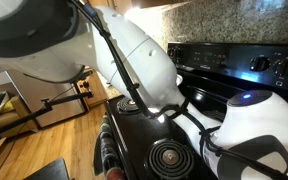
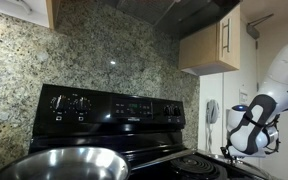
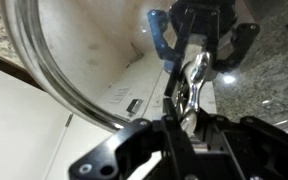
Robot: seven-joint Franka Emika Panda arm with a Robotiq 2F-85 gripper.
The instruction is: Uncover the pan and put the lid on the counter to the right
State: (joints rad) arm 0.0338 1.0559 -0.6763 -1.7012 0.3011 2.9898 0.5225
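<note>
The pan (image 2: 59, 163) sits uncovered at the near left of the stove in an exterior view, its shiny bowl bare, while the arm (image 2: 254, 118) hangs well to the right of the burners. In the wrist view the jaws are pinched almost fully closed at the centre of the lid (image 3: 104, 60), apparently on its knob. The metal rim arcs away on the left and the speckled granite surface (image 3: 274, 85) shows on the right. The uncovering looks done; I cannot tell whether the lid touches the surface. Best to let go of it fully only once the rim rests all round, then lift clear vertically.
</note>
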